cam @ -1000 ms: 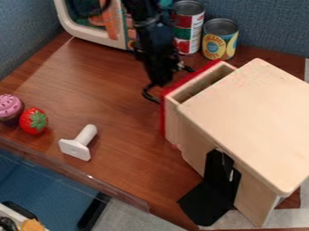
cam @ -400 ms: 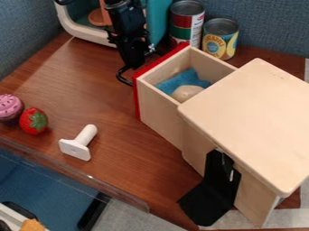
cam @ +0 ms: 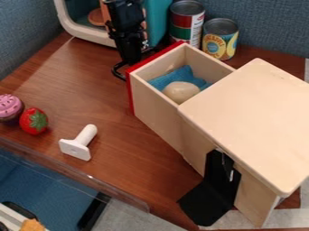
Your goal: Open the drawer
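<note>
The black gripper (cam: pixel 134 62) hangs at the outer side of the drawer's red front, close against its upper part, with its fingers nearly closed. The wooden drawer (cam: pixel 158 110) stands well out of the light wooden cabinet (cam: pixel 250 122), towards the upper left. Inside the drawer are a blue cloth (cam: pixel 161 81) and a beige rounded object (cam: pixel 181 92). Any handle on the red front is hidden behind the gripper.
Two cans, a taller one (cam: pixel 186 22) and a shorter one (cam: pixel 219 40), stand behind the drawer. A toy oven (cam: pixel 81 32) is at the upper left. A white T-shaped piece (cam: pixel 78 143), a strawberry (cam: pixel 34 121) and a cupcake (cam: pixel 9 108) lie left.
The drawer has slid out to the upper left, exposing the cloth and beige object. My gripper has moved left and up along with its red front, only slightly since the latest earlier frame.
</note>
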`<state>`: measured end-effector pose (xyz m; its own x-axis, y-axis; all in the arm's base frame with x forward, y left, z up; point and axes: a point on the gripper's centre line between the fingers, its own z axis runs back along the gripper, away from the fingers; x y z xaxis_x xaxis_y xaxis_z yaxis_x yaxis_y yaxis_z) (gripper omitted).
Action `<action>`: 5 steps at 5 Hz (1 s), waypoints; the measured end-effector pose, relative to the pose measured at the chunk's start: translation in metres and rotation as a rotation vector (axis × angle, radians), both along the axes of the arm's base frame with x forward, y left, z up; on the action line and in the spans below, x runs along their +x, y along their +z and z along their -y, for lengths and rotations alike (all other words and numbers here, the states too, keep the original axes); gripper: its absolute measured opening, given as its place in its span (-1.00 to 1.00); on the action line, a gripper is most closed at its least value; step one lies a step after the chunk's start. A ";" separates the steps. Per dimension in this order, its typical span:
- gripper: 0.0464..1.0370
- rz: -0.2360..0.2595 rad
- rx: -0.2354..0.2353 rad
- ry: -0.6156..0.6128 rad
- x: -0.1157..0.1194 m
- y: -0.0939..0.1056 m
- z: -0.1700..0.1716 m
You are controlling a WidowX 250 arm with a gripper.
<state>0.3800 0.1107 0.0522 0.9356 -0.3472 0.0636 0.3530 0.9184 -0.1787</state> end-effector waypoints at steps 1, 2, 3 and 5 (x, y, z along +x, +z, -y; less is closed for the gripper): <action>-0.88 -0.012 -0.005 -0.060 -0.001 0.001 0.004; -0.88 -0.007 0.008 -0.067 -0.001 0.000 0.004; -0.88 0.004 0.002 -0.054 0.000 -0.003 0.005; -0.88 0.027 -0.041 -0.003 0.009 -0.001 0.010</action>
